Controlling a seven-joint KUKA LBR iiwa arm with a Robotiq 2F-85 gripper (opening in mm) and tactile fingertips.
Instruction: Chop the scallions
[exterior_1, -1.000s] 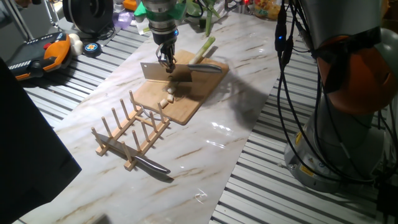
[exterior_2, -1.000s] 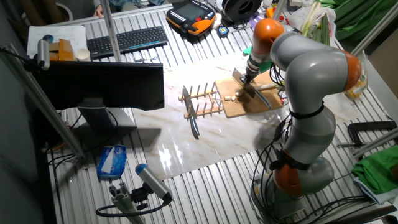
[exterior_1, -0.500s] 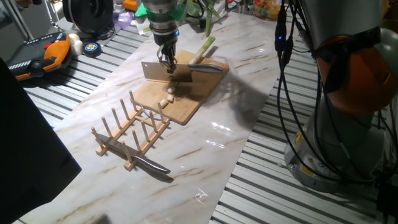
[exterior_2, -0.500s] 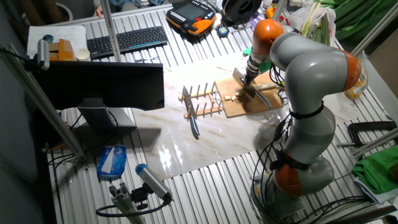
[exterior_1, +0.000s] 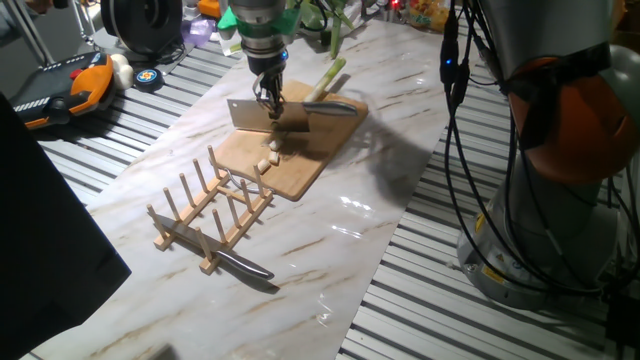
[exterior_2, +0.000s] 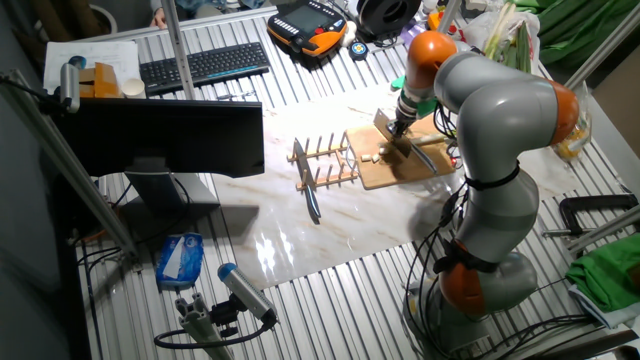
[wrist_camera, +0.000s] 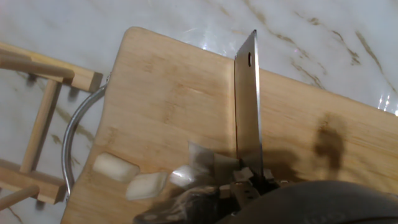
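Bamboo makes up the cutting board (exterior_1: 290, 148), which lies on the marble table (exterior_1: 330, 250) near its far edge, with a wooden peg rack (exterior_1: 213, 210) just beside its near corner. The gripper (exterior_1: 268, 103) hangs over the board's far half with its fingers drawn in on the cleaver (exterior_1: 250, 114), whose broad blade stands on edge above the wood. In the hand view the cleaver (wrist_camera: 247, 118) shows as an upright steel blade with its flat face in sight, and the fingers are mostly cut off by the lower edge of the picture, but they grip the blade's upper edge, not the handle.

The scallions (exterior_1: 326, 81) lie as one long stalk across the board's far corner, the green tops running off the wood; the part nearest the blade is hidden behind the cleaver's handle. Small whitish cut chunks (exterior_1: 268, 158) sit close together toward the board's near edge, and the hand view shows chunks (wrist_camera: 115, 167) just beside a metal loop (wrist_camera: 73, 146) at the board's end. In the other fixed view the robot arm (exterior_2: 490, 120) covers only a small part of the board (exterior_2: 392, 165), and the stalk cannot be picked out there. A second knife (exterior_1: 240, 265) rests in the rack's near end, its handle sticking out.
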